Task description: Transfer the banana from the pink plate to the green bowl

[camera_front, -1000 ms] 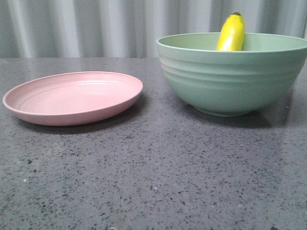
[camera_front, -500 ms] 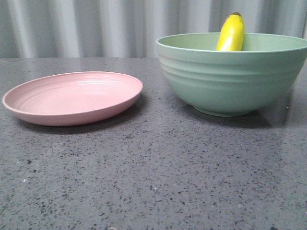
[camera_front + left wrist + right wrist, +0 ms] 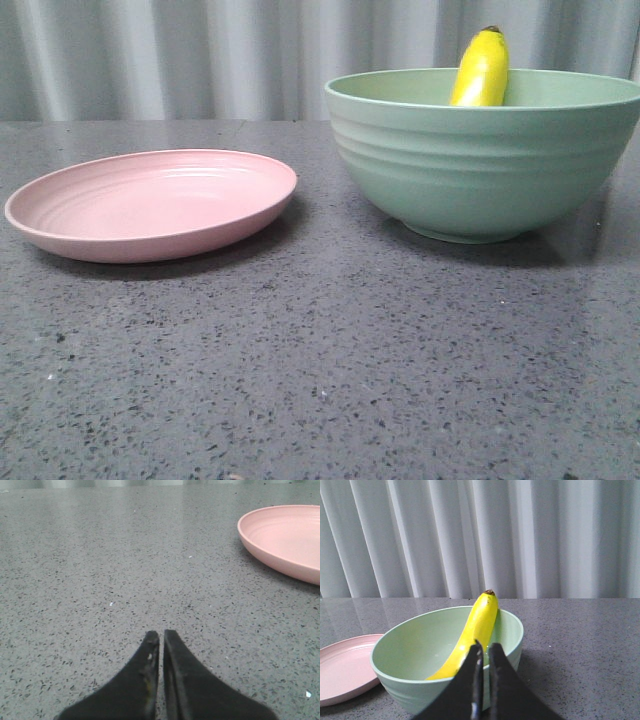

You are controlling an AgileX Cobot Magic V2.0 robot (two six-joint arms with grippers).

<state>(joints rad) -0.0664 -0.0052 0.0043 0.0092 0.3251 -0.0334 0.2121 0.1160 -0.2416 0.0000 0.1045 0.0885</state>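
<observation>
We count one banana (image 3: 472, 632) leaning in one green bowl (image 3: 410, 650), just beyond our right claw (image 3: 484, 650), its jaws nearly shut and empty.

In the front view the green bowl (image 3: 480, 160) hides the lower part of the banana (image 3: 481, 68). The right picture edge cuts the pink plate (image 3: 287, 537) in the left wrist view.

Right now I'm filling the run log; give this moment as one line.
banana: leaning in green bowl | pink plate: bare | left gripper: shut | right gripper: shut, holding nothing
</observation>
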